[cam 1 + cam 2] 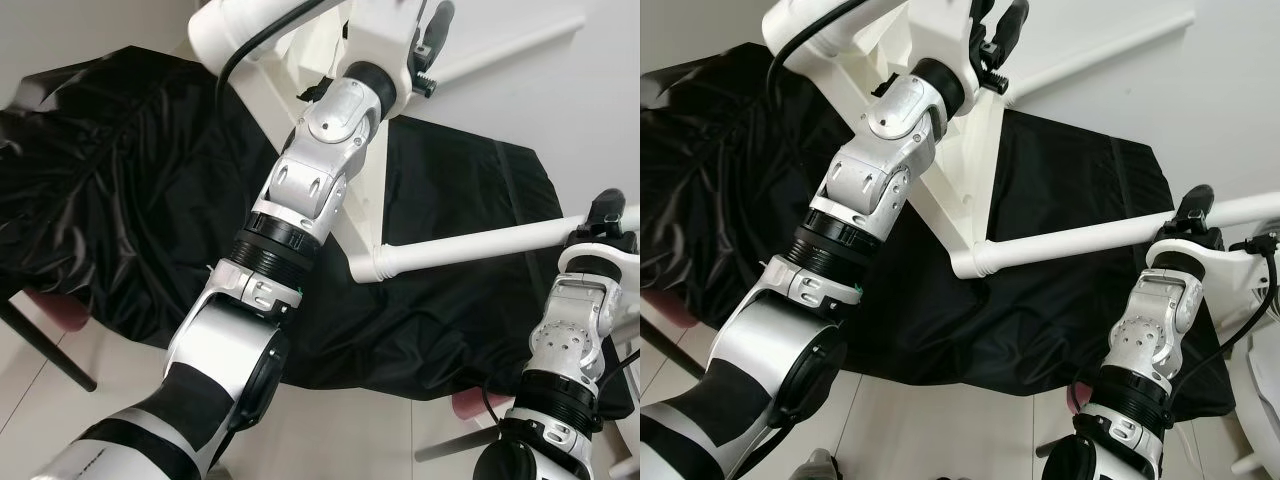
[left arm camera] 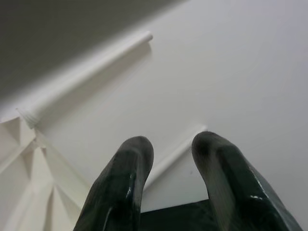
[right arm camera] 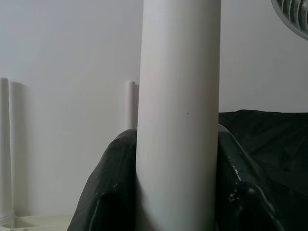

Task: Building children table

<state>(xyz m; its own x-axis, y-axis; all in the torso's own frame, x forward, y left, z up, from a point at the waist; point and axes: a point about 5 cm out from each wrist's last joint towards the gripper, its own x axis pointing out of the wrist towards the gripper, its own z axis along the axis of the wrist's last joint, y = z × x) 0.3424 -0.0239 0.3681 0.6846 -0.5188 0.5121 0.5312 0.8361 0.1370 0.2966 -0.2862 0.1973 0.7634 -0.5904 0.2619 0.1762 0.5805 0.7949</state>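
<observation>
The right gripper (image 3: 175,192) clenches a white leg (image 1: 1080,238) at three o'clock, steadying it against the tabletop (image 1: 940,130). The left gripper (image 2: 173,163), at twelve, is released, holding nothing, probably bracing the tabletop over the black cloth (image 1: 1070,190).

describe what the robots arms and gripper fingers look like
Both arms are silver metal segments with black ribbed joint collars: the left arm and right arm. White housings cap the wrists, with black cables trailing off. The left gripper and right gripper have glossy black, rounded fingers.
</observation>
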